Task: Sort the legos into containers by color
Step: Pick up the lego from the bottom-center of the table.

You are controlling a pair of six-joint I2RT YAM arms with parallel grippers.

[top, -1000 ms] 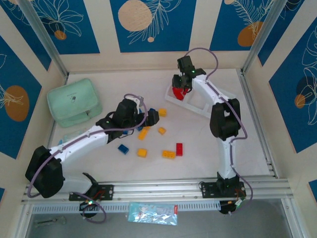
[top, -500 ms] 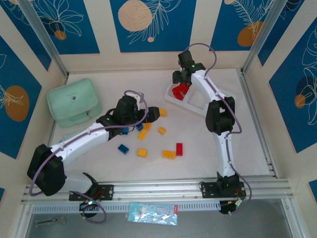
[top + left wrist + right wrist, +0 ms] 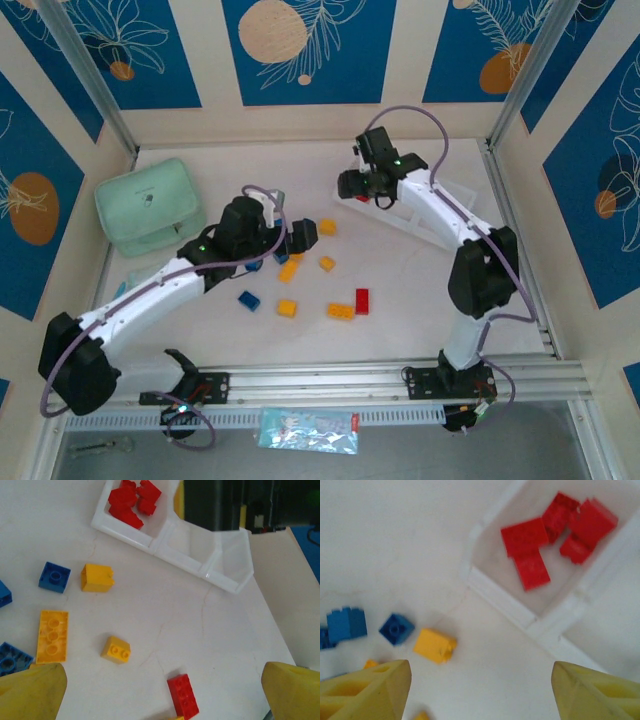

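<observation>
Overhead, mint case [image 3: 150, 208] left of legos [image 3: 287, 308]

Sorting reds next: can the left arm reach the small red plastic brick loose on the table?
Probably yes: the left gripper hangs open nearby; nothing covers the red studded brick.

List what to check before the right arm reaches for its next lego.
1. Right fingers open, nothing between them: ok.
2. Left fingers open, nothing between them: ok.
3. Red legos lie inside the end compartment of the tray: ok.
4. Every red sorted: not ok, one red lego lies on the table.
5. Other two compartments free of wrong colours: cannot tell, an arm covers part of them.
</observation>
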